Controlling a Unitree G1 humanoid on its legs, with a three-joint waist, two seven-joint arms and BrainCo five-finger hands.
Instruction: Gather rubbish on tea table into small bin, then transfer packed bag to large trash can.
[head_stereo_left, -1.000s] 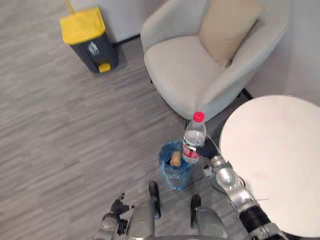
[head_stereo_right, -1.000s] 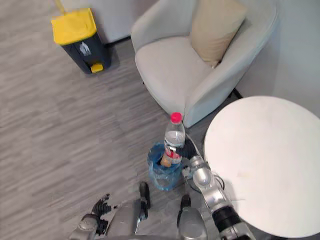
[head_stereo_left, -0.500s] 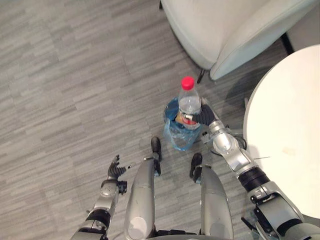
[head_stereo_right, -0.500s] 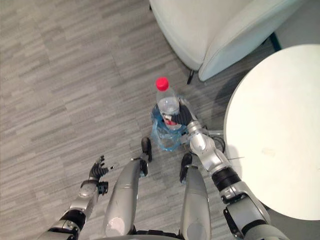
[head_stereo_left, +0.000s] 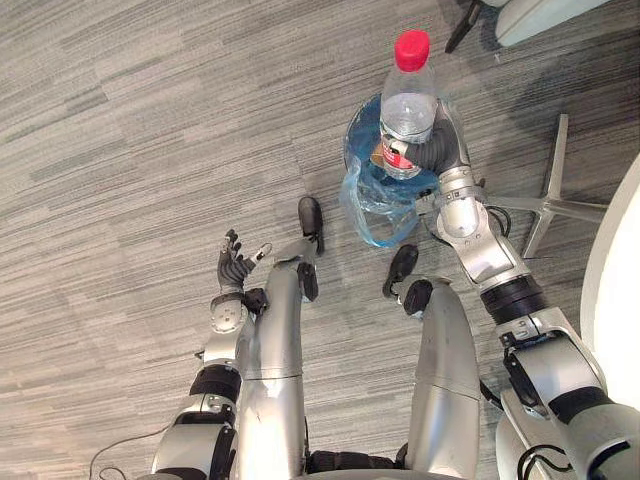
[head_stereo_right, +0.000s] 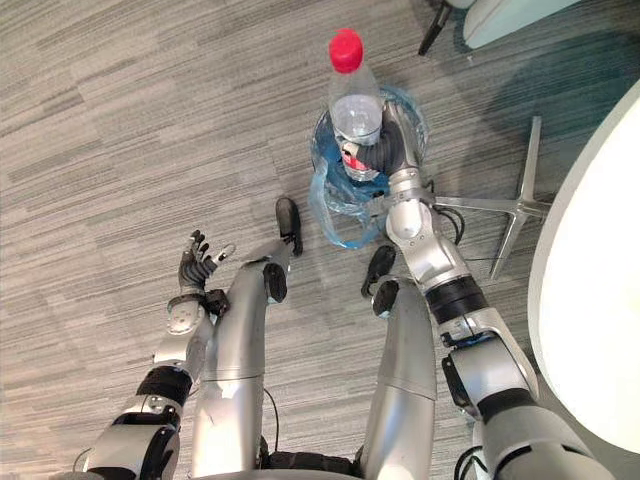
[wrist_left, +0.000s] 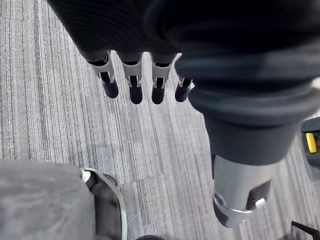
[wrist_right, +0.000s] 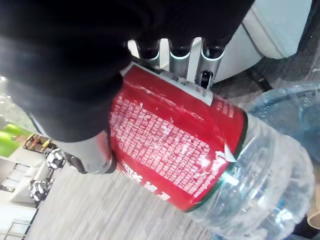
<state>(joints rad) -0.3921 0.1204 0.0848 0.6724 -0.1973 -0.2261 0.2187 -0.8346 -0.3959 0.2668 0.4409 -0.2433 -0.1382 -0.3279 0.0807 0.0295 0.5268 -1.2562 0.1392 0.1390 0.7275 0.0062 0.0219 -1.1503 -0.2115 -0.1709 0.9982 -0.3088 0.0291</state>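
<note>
Clear plastic bottle (head_stereo_left: 408, 110), red cap and red label, upright in the air directly over the small bin (head_stereo_left: 352, 150). Can't tell whether its base touches the liner.

Right robot hand (head_stereo_left: 445, 152) is wrapped round the labelled midsection, fingers on one side and thumb on the other. The right wrist view shows them curled tight on the label. Gripping mid-body leaves the base free, so the bottle can go in base-first.

The bin carries a blue liner bag (head_stereo_left: 372, 222), slack bunched over the near rim. It stands on the grey floor (head_stereo_left: 120, 150), just left of a metal base leg (head_stereo_left: 553, 200) and of the white surface (head_stereo_left: 622, 262) at the right edge.

Left robot hand (head_stereo_left: 236, 266) sits low on the left, well apart from the bin, fingers straight and empty. It's idle, probably parked out of the way.

Judgement: the current step is lower and release. Risks:
- the tall bottle tips the light bin
- the bottle snags the bag slack
- the bottle ends up proud of the rim and fouls bagging later
</note>
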